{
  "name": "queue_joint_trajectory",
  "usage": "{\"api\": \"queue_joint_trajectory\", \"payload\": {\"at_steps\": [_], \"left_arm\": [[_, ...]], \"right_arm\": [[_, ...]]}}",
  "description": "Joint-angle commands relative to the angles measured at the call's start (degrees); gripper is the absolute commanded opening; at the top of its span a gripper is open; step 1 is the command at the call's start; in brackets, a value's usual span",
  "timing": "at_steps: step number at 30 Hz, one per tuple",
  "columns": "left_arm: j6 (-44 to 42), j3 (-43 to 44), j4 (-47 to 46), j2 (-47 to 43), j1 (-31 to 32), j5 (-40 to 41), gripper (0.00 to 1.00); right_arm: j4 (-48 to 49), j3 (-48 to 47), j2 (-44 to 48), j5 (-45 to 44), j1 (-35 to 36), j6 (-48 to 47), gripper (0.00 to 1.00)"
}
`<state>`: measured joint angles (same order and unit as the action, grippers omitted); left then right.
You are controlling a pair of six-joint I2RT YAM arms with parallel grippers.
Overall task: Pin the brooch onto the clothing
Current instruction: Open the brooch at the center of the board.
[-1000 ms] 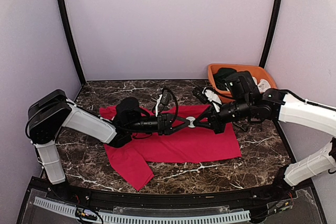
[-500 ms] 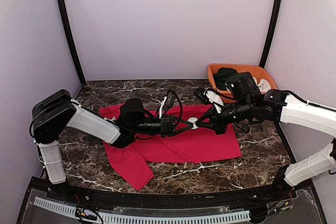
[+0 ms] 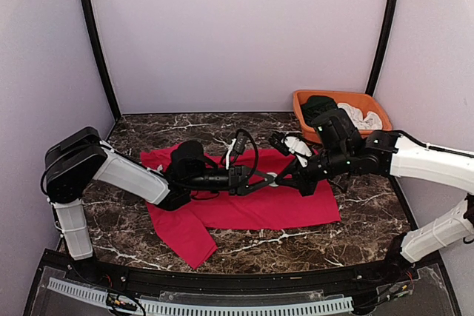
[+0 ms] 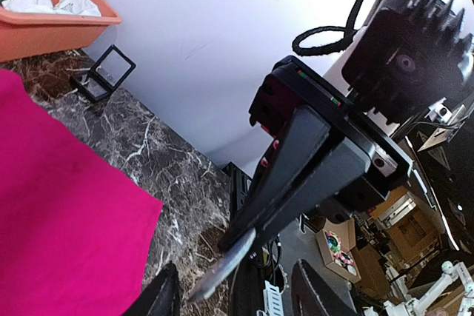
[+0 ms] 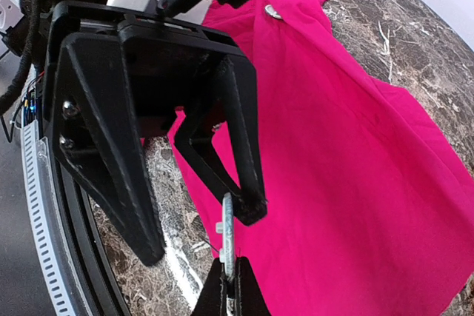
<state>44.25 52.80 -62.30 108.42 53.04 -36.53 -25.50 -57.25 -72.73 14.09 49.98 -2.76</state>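
- From above, the brooch [image 3: 272, 178] is only a pale spot between the left fingers [image 3: 259, 180] and the right fingers [image 3: 284, 178]. It hangs over the middle of the red T-shirt [image 3: 296, 209] spread on the worktop [image 3: 370, 220].
- My right wrist view shows more: the brooch is a thin silver disc seen edge-on, and the right fingers are pressed together, pinching its right end.
- Its long axis runs left to right in the scene, straight out from the right fingertips, with the free end pointing left at the other arm.
- The left fingers are spread. The free end sits just beside one fingertip, but I cannot tell if they touch.
- The left wrist view alone makes clear a small black frame [image 4: 104, 72] on the worktop near the orange basket [image 4: 52, 31].
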Motion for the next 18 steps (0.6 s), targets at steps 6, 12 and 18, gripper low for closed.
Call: {"api": "queue_joint_trajectory", "payload": {"at_steps": [6,12,18], "left_arm": [[-3.30,-8.11,-1.93,-8.22,-0.99,-0.88,0.54],[-7.57,-4.11,3.69,-7.10,-1.00,-3.93,0.53],[-10.69,-1.57,8.58,-6.83,-1.01,-8.62,0.44]], "right_arm": [[0.58,1.89,2.87,4.71,-1.26,-0.57,0.00],[-1.53,0.89,1.98,13.26,-1.28,-1.72,0.00],[-3.96,-0.10,1.47,16.61,-1.29,-2.74,0.00]]}}
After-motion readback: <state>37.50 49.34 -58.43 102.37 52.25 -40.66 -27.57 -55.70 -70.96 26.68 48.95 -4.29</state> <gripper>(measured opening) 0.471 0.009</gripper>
